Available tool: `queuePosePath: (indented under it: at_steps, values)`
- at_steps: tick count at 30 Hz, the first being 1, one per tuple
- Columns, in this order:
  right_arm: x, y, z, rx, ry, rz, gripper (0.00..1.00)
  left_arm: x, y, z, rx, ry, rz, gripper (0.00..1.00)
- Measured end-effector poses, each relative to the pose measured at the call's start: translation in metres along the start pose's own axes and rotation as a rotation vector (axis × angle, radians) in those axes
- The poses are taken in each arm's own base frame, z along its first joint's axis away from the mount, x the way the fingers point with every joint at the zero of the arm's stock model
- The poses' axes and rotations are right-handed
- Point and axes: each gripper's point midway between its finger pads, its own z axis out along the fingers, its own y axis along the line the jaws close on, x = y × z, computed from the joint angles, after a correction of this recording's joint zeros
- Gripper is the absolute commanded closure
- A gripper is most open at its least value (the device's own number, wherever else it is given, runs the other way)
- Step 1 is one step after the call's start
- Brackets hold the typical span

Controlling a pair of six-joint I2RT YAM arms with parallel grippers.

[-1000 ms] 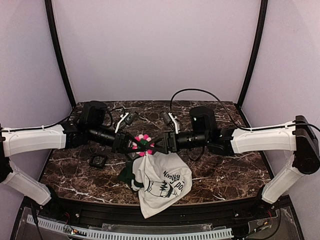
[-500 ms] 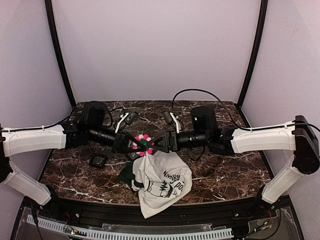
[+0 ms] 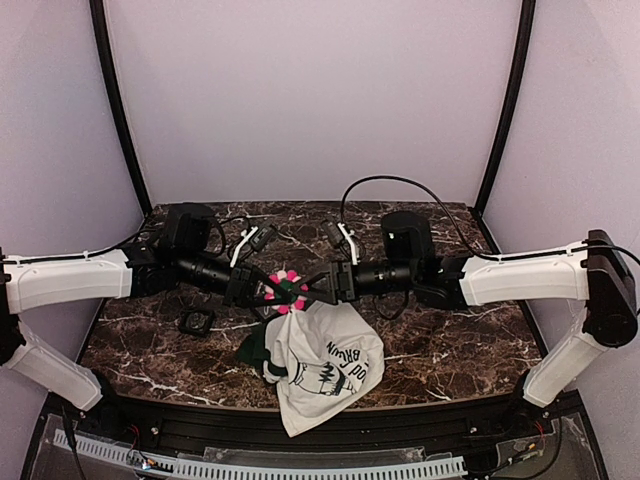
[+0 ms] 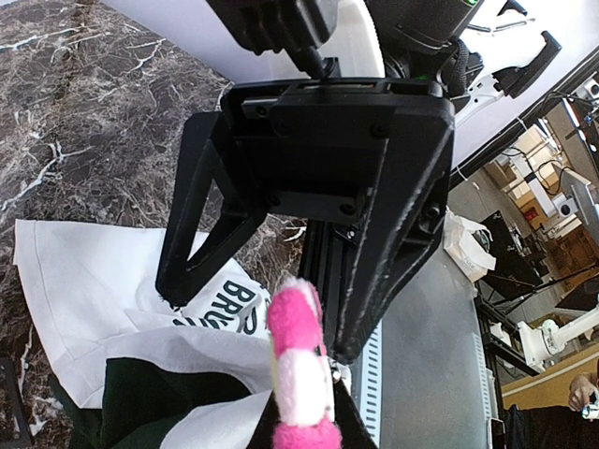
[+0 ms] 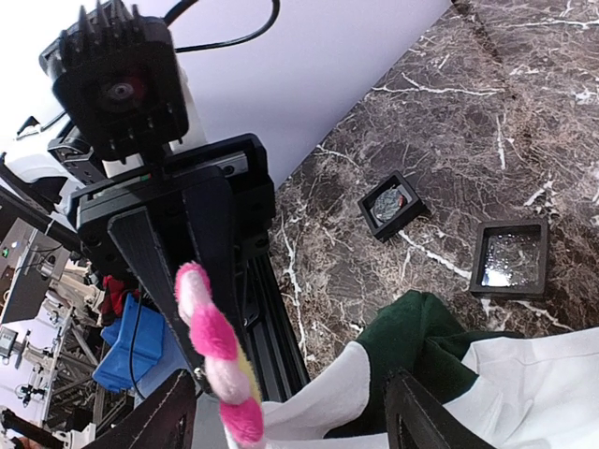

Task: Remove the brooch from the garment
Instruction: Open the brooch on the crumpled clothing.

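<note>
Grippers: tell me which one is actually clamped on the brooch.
The left gripper: its fingers are pinched shut on the brooch, while the right gripper faces it with jaws spread wide.

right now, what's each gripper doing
Left gripper: closed, holding the brooch.
Right gripper: open, facing the brooch, holding nothing.

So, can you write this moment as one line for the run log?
left gripper: shut on brooch | right gripper: open, facing brooch | garment: hangs from brooch, lower part on table | brooch not yet off
</note>
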Motion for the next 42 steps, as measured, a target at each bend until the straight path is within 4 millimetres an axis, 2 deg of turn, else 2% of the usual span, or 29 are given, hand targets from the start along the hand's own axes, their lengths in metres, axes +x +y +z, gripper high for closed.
queuePosePath:
  at_steps: [7,12,14,18,23,34,35,37,39,42]
  values:
    - [-0.001,0.016,0.001,-0.072,0.002,-0.028,0.32,0.005,0.005,0.002,-0.012,0.015,-0.019,0.99]
    - [0.0,0.021,0.001,-0.091,0.006,-0.035,0.32,0.006,0.008,0.003,-0.021,0.018,-0.022,0.99]
    - [-0.001,0.021,0.001,-0.092,0.004,-0.036,0.32,0.006,0.009,0.003,-0.025,0.02,-0.025,0.99]
    - [-0.005,0.017,0.001,-0.064,-0.016,-0.037,0.24,0.008,0.011,0.003,-0.04,0.022,-0.028,0.99]
    - [-0.008,0.01,-0.004,-0.005,-0.045,-0.05,0.21,0.003,0.018,0.0,-0.094,0.001,-0.027,0.99]
    - [0.023,0.005,0.001,0.061,0.0,-0.03,0.26,-0.024,0.003,-0.025,-0.146,-0.13,0.038,0.99]
    - [0.023,0.004,0.002,0.064,0.0,-0.028,0.29,-0.025,0.002,-0.027,-0.145,-0.137,0.043,0.99]
    - [0.024,0.004,0.003,0.064,0.002,-0.028,0.42,-0.027,0.001,-0.029,-0.143,-0.149,0.051,0.99]
    - [0.025,0.002,0.005,0.065,0.004,-0.026,0.63,-0.029,-0.001,-0.032,-0.139,-0.162,0.058,0.99]
    - [0.024,0.004,0.006,0.058,0.001,-0.031,0.88,-0.034,-0.006,-0.037,-0.132,-0.186,0.075,0.99]
